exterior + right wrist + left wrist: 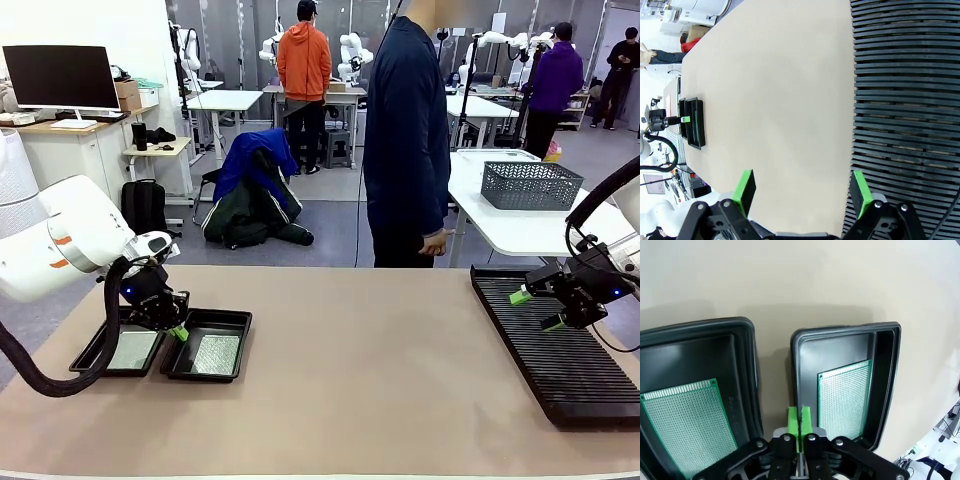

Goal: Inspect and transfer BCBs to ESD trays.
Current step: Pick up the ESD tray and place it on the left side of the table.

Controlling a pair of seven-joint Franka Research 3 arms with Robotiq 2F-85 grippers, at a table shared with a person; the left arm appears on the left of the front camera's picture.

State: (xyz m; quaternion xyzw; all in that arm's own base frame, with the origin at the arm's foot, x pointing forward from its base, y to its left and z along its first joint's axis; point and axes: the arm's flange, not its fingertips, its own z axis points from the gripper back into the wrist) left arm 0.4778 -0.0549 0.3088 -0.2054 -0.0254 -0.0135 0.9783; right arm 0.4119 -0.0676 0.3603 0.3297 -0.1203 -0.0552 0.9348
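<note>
Two ESD trays [205,347] lie side by side at the table's [340,400] 8 o'clock corner, each with one of the BCBs [217,354] flat inside; in the left wrist view the two boards [845,399] lie pale green in the black wells. The left arm bends down from 9 o'clock, its wrist tipped steeply, and the left gripper [178,333] hangs over the seam between the trays, fingers pressed together with the right-hand tray's left rim between them. The right arm comes in from 3 o'clock, wrist turned toward the table's middle, and the right gripper [535,308] hovers over the inner edge of the long black ribbed rack [560,360], jaws spread wide and empty. A person [405,130] stands at 12 o'clock, side on, hand hanging.
</note>
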